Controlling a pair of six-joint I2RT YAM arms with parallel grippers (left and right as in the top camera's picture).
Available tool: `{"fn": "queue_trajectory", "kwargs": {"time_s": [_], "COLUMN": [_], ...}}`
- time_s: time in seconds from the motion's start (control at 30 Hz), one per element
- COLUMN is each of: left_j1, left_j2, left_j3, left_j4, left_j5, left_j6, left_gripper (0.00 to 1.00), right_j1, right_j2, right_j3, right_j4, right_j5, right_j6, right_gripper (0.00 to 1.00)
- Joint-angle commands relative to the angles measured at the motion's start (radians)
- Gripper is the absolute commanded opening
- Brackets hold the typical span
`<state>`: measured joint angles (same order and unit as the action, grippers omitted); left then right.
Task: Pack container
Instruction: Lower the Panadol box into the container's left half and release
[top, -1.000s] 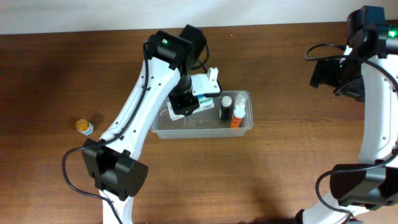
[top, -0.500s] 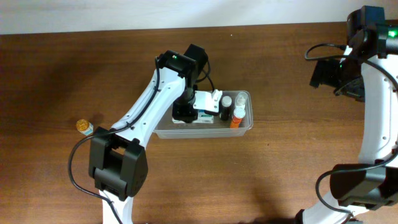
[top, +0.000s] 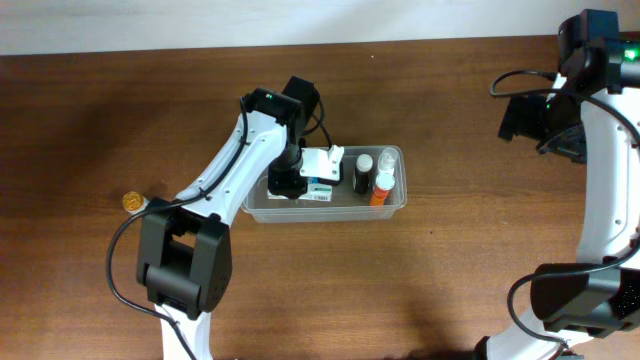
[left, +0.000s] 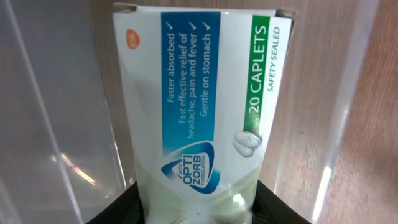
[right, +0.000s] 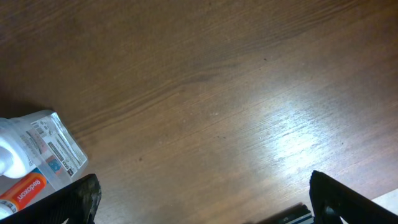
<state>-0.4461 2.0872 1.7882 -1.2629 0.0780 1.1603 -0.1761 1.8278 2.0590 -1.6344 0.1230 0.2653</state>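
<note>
The clear plastic container lies at the table's middle. My left gripper is inside its left half, shut on a white, blue and green caplet box. In the left wrist view the caplet box fills the frame between my fingers, with the container's clear walls on both sides. A white-capped dark bottle, an orange bottle and a white bottle stand in the container's right end. My right gripper is open and empty, far right, above bare wood.
A small gold-topped jar sits alone on the table at the far left. The white bottle's label and the orange bottle show at the left edge of the right wrist view. The table's back edge runs along the top.
My left gripper has swung the caplet box down and a little left, lower into the container's left half. The right arm has not moved.
</note>
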Motion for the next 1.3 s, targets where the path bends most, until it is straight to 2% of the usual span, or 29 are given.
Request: {"fn": "queue_trajectory", "kwargs": {"time_s": [0.0,0.23,0.9,0.97,1.1,1.27], "left_j1": [0.002,0.002,0.002,0.002,0.002,0.002], "left_j2": [0.026,0.06,0.117,0.117,0.117,0.117], "left_j3": [-0.026,-0.028,-0.028,-0.028,-0.028,-0.028], "left_j4": [0.014,0.045,0.07,0.071,0.07,0.071], "left_j5": [0.01,0.063,0.065,0.065,0.065,0.065], "left_j6": [0.023,0.023,0.023,0.023,0.023,0.023], "left_gripper": [0.45,0.45,0.45,0.47,0.56,0.56], "right_j1": [-0.003,-0.003,-0.003,-0.003,-0.003,-0.003], "right_j2": [-0.005,-0.005,-0.005,-0.005,-0.005,-0.005], "right_j3": [0.013,0.013,0.013,0.013,0.013,0.013], "right_j4": [0.0,0.0,0.0,0.0,0.0,0.0], "right_j5": [0.005,0.005,0.005,0.005,0.005,0.005], "right_j6": [0.001,0.001,0.001,0.001,0.001,0.001], "right_gripper": [0.98,0.98,0.98,0.98,0.98,0.98]}}
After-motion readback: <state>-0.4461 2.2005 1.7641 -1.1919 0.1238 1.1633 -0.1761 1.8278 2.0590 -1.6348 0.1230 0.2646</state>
